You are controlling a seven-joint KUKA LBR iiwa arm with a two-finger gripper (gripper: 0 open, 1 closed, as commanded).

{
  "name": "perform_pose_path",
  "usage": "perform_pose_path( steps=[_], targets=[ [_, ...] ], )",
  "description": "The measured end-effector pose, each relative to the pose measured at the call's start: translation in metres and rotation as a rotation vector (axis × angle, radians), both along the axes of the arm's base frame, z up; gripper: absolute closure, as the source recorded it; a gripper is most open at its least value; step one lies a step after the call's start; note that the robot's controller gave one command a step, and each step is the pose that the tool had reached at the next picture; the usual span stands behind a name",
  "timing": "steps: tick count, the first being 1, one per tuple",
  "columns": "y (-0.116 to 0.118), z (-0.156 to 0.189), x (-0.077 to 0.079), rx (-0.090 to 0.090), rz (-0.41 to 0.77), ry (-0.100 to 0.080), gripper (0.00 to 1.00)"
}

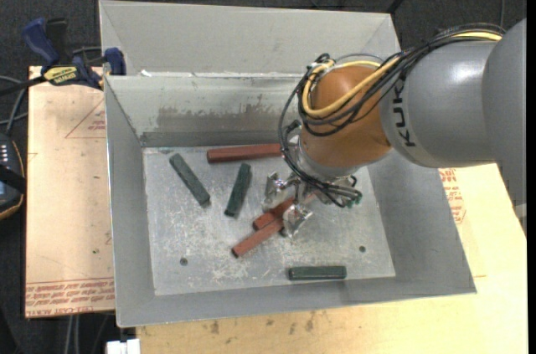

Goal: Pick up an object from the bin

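Red-brown stick [251,243] down on the floor of the grey bin [126,202], a bit below the middle. Lying slanted, low end to the left, high end tucked right under the gripper [286,208]. Maybe a short red-brown bit [268,221] just beside that high end, touching it or nearly so. Hard to say whether one piece or two.

Looks like the grab step. Gripper down low in the bin, right on top of the stick's upper end. Cannot tell whether open or shut, with much of it hidden from above by the round orange cover [343,118] and the black cables [295,105]. Cannot say the stick is held either. Flat on the floor by the look of it, not lifted.

Next, most likely: squeeze tight on the stick near its high end, then lift straight up. Needs a good hold, since thin and easy to let slip. Needs care too not to push the short bit around or drag it along.

Other things out of the way:
- Near dark green stick [239,189], just to the left of the gripper.
- Far dark green stick [190,179], farther left.
- Longer red-brown stick [243,152], up by the back wall.
- Front dark green stick [316,272], down near the front and apart from all the rest.
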State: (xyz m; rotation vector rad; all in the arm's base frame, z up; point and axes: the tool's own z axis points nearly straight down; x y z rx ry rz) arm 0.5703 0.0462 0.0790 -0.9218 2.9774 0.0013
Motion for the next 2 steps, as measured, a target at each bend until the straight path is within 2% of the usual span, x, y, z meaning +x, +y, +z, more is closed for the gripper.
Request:
perform_pose_path(
  steps=[1,2],
  targets=[
    [0.0,0.0,0.0,0.0,0.0,0.0,1.0],
    [0.012,0.168,-0.003,-0.009,0.266,0.022,1.0]
  ],
)
